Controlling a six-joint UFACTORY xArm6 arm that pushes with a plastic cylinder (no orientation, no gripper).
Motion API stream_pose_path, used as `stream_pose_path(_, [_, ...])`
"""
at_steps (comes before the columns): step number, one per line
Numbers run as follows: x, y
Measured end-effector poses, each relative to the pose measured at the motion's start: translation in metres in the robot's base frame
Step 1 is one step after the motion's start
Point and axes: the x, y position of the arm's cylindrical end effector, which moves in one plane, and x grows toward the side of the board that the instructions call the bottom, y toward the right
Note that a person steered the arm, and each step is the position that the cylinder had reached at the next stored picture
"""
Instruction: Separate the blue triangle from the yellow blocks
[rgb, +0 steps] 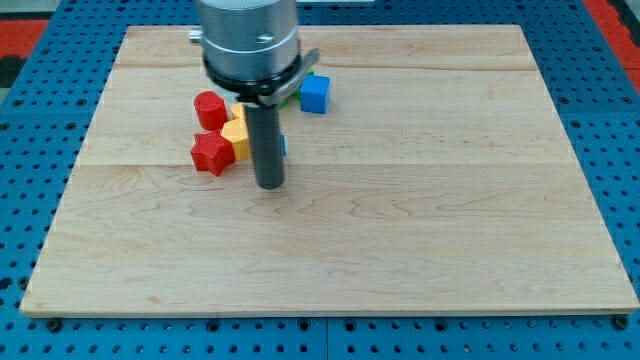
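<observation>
Nearest the camera, my tip (269, 185) is seen resting on the wooden board (400, 240), just right of the red star block (210, 154) and yellow block (236, 137). No fingers are fitted, only a plain rod. The blue triangle (282, 146) is mostly hidden behind the rod, beside the yellow blocks; a red cylinder (209, 108) and blue cube (315, 94) lie behind.

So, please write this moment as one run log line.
my tip beside yellow blocks | blue triangle mostly hidden behind rod | not separated
</observation>
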Motion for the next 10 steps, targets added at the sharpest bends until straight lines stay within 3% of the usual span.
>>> stream_pose_path(4, [-0.092,0.013])
stream_pose_path(7, [-0.080,-0.059])
stream_pose_path(9, [-0.122,-0.030])
stream_pose_path(10, [-0.122,-0.009])
